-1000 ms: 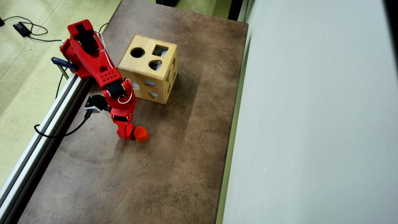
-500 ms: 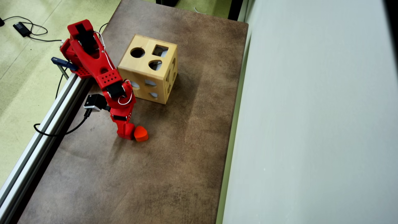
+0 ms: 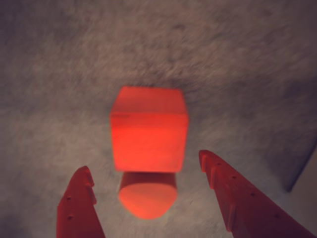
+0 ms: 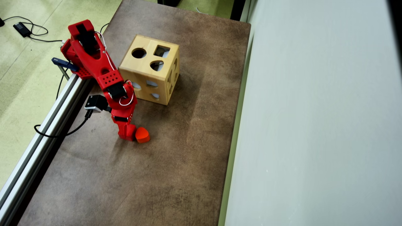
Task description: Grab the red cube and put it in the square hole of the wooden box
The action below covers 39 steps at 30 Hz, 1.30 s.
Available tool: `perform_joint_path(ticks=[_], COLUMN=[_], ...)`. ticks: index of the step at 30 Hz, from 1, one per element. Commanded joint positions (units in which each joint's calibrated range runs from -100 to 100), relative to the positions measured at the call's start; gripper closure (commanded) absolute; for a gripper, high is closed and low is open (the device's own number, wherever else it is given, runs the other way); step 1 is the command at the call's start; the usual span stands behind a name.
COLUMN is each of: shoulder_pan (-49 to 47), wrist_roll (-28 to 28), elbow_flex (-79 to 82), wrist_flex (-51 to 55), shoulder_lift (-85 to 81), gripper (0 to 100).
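- Brown mat (image 4: 176,163) covers the table; mottled, worn-looking texture, blurry grey-brown in the wrist view.
- Pale green floor (image 4: 28,78) on the left of the overhead view, with black cables (image 4: 34,31) and an aluminium rail (image 4: 40,131) along the mat edge.
- Large grey-white panel (image 4: 314,125) fills the right side.
- Red cube (image 3: 148,130) sits on the mat, just ahead of the gripper (image 3: 148,183); a rounded red block (image 3: 147,198) lies touching it on the near side.
- Gripper's fingers spread apart, holding nothing (cube hidden under the arm from overhead).
- Wooden box (image 4: 150,69) stands apart from the cube, square hole (image 4: 161,51) on top.
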Motion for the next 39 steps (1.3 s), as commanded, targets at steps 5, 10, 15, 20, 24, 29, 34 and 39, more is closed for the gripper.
perform_joint_path(ticks=[5, 10, 15, 20, 24, 29, 34, 39], shoulder_pan=[0.54, 1.8, 1.8, 1.8, 1.8, 1.21, 1.13, 1.36], wrist_roll=[-0.1, 0.29, 0.29, 0.2, -0.1, -0.15, -0.15, -0.15], elbow_flex=[0.47, 0.38, 0.47, 0.29, 0.38, -0.43, 0.38, 0.47], wrist_flex=[-0.03, -0.67, -0.67, -0.67, -0.67, -0.83, -3.57, -5.01], shoulder_lift=[2.39, 3.16, 3.24, 3.24, 3.24, 3.24, 3.24, 3.32], gripper=[66, 66, 67, 67, 67, 67, 67, 70])
